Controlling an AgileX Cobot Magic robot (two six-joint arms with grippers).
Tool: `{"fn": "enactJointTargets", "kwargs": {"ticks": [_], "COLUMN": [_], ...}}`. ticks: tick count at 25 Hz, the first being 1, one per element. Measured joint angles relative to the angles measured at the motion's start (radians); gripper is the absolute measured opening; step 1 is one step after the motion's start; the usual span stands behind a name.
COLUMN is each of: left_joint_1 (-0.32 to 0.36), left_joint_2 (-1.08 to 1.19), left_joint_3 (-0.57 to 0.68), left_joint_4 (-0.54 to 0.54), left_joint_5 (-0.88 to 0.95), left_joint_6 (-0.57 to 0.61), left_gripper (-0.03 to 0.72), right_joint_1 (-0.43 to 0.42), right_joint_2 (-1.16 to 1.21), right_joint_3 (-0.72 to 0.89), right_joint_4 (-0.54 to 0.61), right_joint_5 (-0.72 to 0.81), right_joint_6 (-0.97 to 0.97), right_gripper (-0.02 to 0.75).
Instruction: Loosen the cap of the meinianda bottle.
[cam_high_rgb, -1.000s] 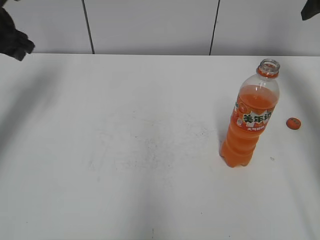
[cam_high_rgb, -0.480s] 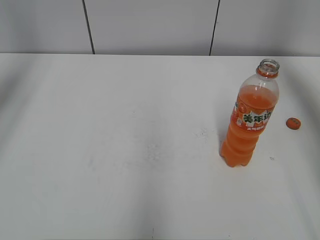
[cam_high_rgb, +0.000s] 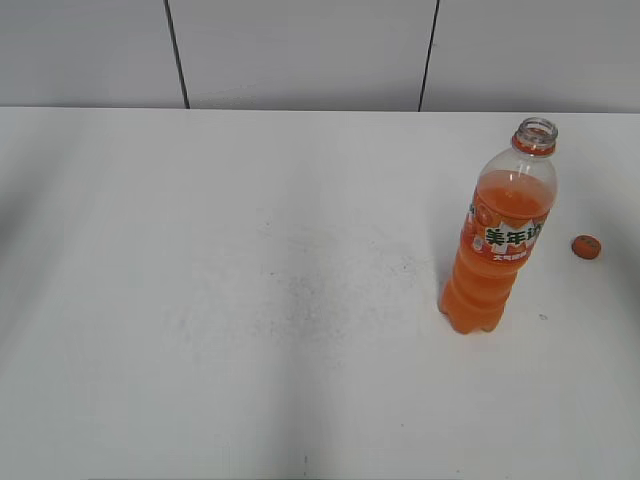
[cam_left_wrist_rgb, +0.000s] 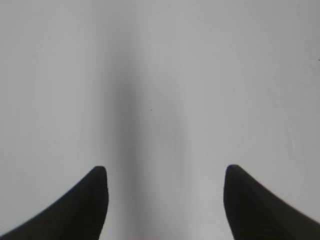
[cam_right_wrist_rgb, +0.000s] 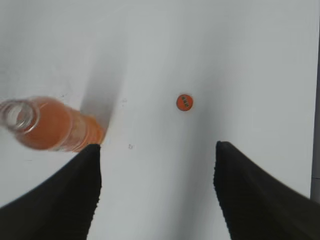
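Observation:
The meinianda bottle (cam_high_rgb: 498, 240) stands upright on the white table at the right, its mouth open and uncapped. It also shows in the right wrist view (cam_right_wrist_rgb: 47, 125) from above. The small orange cap (cam_high_rgb: 586, 246) lies flat on the table to the right of the bottle, apart from it, and shows in the right wrist view (cam_right_wrist_rgb: 184, 102). My right gripper (cam_right_wrist_rgb: 157, 150) is open and empty, high above the table to the right of bottle and cap. My left gripper (cam_left_wrist_rgb: 165, 172) is open and empty over bare table. Neither gripper shows in the exterior view.
The white table (cam_high_rgb: 250, 300) runs across the whole exterior view, with a grey panelled wall (cam_high_rgb: 300, 50) behind its far edge. The table's right edge shows in the right wrist view (cam_right_wrist_rgb: 316, 100).
Both arms have left the exterior view; a second ago their dark tips showed in the top corners. Bottle and cap have not moved.

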Motion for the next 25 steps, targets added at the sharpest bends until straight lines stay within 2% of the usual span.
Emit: {"fn": "enactJointTargets", "kwargs": {"ticks": [4,7,10,16,20,25], "left_joint_1": [0.0,0.0,0.0,0.0,0.0,0.0], "left_joint_2": [-0.213,-0.38,-0.581,-0.897,-1.065,-1.193], "left_joint_3": [0.21,0.359,0.486,0.718,0.781,0.786], "left_joint_4": [-0.059,-0.099,-0.106,-0.161,-0.168,-0.172], "left_joint_5": [-0.07,-0.12,-0.143,-0.206,-0.212,-0.169], "left_joint_6": [0.053,0.089,0.097,0.107,0.114,0.117], "left_gripper": [0.449,0.449,0.448,0.446,0.446,0.446], "right_joint_1": [0.127,0.196,0.205,0.205,0.206,0.206], "right_joint_2": [-0.267,-0.463,-0.618,-0.862,-0.983,-1.109], "right_joint_3": [0.256,0.419,0.567,0.818,0.926,0.943], "right_joint_4": [-0.041,-0.108,-0.166,-0.183,-0.172,-0.172], "right_joint_5": [-0.122,-0.122,-0.117,-0.128,-0.151,-0.151], "right_joint_6": [-0.021,0.003,0.106,0.147,0.15,0.151], "right_gripper": [0.525,0.525,0.525,0.525,0.525,0.522]}}
